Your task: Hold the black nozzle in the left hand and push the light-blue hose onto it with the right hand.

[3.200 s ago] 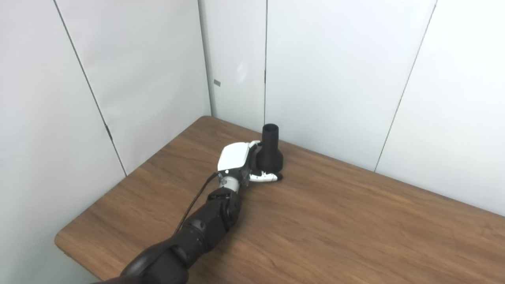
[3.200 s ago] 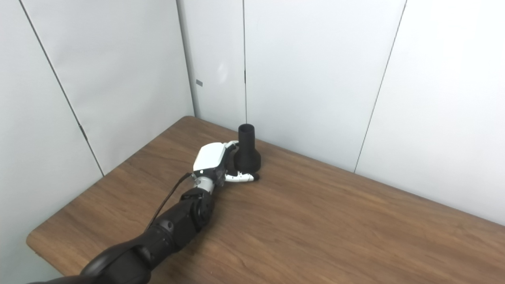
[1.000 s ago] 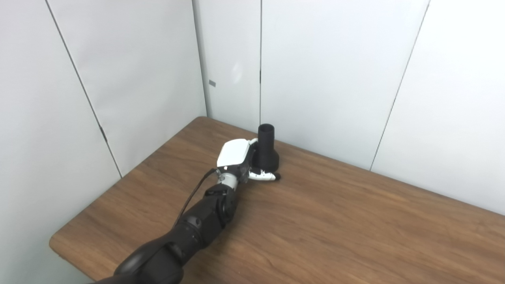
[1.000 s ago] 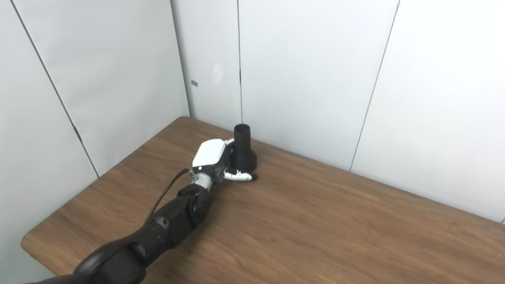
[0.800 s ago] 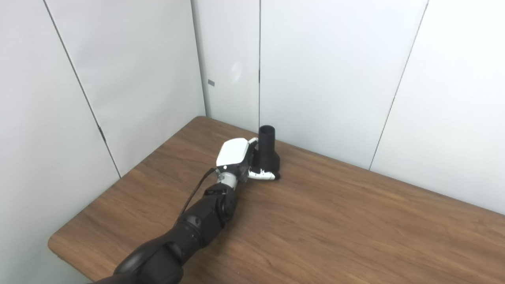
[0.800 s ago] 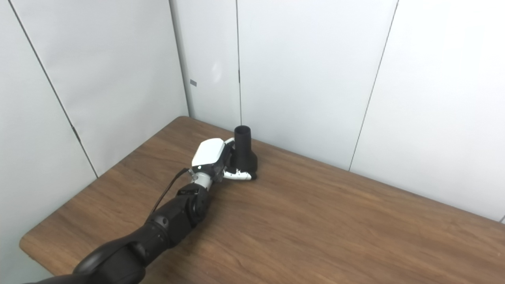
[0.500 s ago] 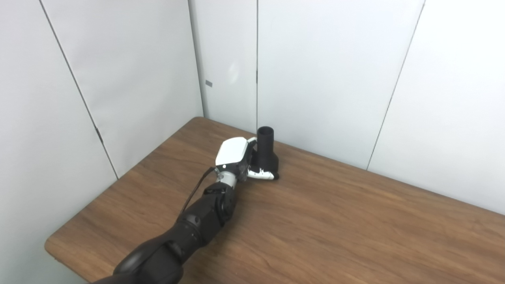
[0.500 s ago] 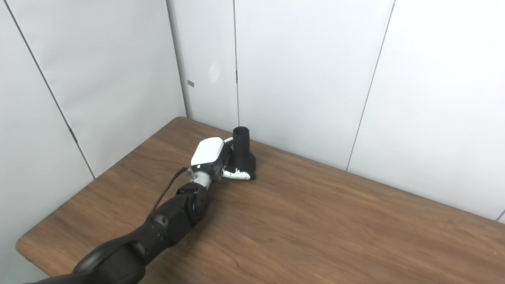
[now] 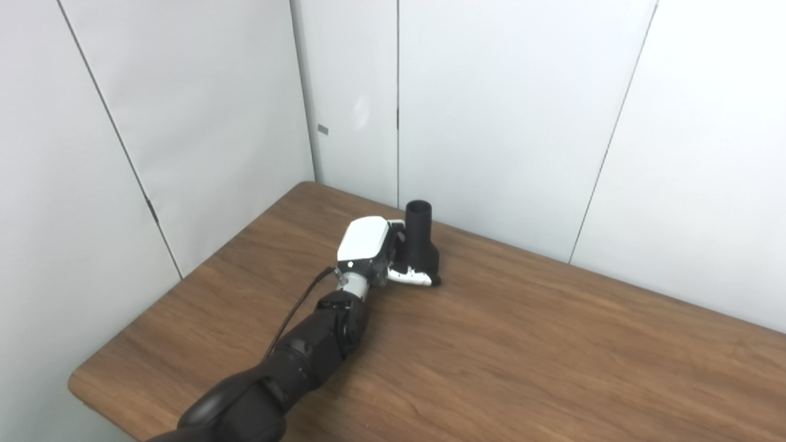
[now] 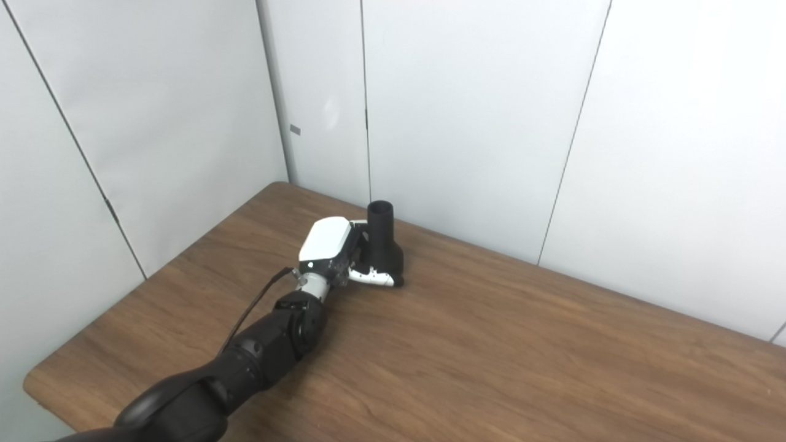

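Note:
The black nozzle (image 9: 420, 245), a narrow open neck above a wide flared base, stands upright near the table's far edge, close to the wall. My left hand (image 9: 374, 255) has its white back up and is shut on the nozzle's base, fingers behind it and thumb (image 9: 414, 279) across the front low down. The same nozzle (image 10: 383, 245) and left hand (image 10: 334, 250) appear in the right eye view. No light-blue hose is visible in either view. My right hand is out of view.
The brown wooden table (image 9: 522, 356) stretches to the right and toward me. White wall panels (image 9: 503, 123) stand right behind the nozzle and along the table's left side, meeting at a corner (image 9: 304, 123).
The camera has drifted, shifting the whole picture. My left hand's fingers and thumb have closed tighter around the nozzle's base, and the nozzle has come slightly toward me and to the right.

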